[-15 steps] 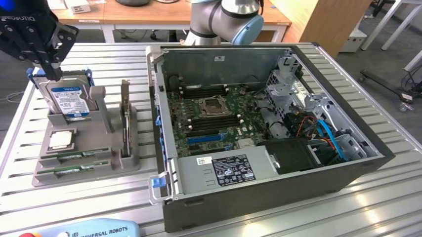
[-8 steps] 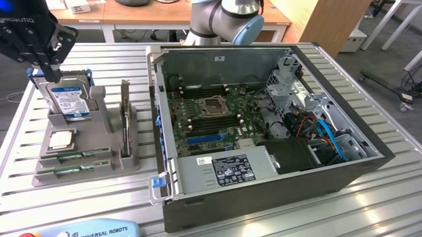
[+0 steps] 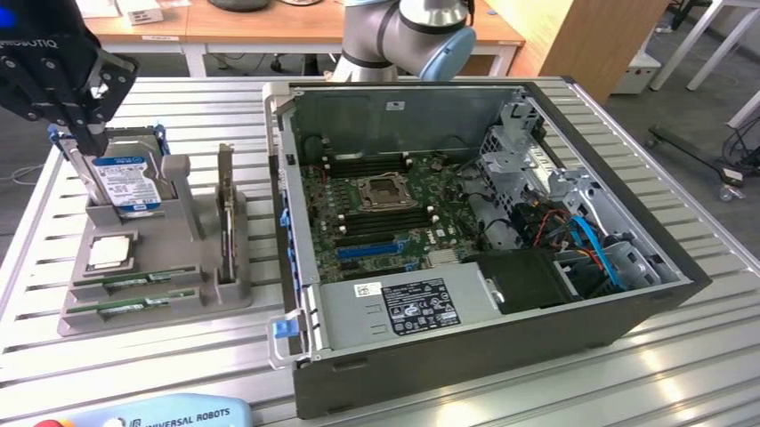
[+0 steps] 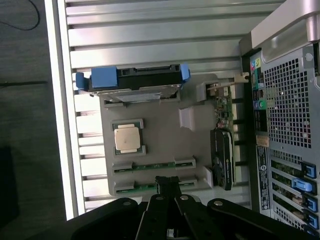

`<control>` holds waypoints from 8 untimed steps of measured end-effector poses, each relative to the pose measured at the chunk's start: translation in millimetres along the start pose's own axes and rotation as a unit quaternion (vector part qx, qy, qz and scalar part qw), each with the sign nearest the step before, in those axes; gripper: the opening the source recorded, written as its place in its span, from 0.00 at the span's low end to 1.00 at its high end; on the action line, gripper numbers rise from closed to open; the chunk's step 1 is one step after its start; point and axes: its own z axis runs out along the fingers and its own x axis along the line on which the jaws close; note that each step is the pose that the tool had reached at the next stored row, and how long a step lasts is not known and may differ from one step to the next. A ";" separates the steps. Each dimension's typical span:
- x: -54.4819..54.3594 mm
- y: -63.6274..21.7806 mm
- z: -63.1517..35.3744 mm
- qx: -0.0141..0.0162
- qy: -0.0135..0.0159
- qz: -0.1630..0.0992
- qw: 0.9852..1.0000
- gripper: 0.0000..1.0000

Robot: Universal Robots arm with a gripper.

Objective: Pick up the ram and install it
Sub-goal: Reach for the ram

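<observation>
End effector (image 4: 167, 183) aloft, seemingly over ram (image 4: 138, 188)

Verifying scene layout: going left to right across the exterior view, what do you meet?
Hard drive → upright expansion card → processor socket → blue cables inside the computer case.

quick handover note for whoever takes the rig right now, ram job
Gripper: shut, holding nothing, up above the gray holder.
Ram: two sticks stand on edge in the holder's front slots, the inner ram stick and the outer ram stick. In the wrist view the fingertips line up roughly over the outer one.
Computer case: open, on the table to the exterior view's right of the holder.
Done: nothing of the job shows as done.
Left: pick-up not yet done, install not yet done.
</observation>
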 end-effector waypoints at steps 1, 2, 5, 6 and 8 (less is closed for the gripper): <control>-0.2 -1.7 -0.1 0.000 0.000 0.000 1.000 0.10; -0.3 -3.2 -0.2 0.000 0.000 0.000 1.000 0.10; -0.4 -3.8 -0.2 0.000 0.000 0.000 1.000 0.10; -0.4 -3.8 -0.2 0.000 0.000 0.000 1.000 0.10; -0.4 -3.8 -0.2 0.000 0.000 0.000 1.000 0.10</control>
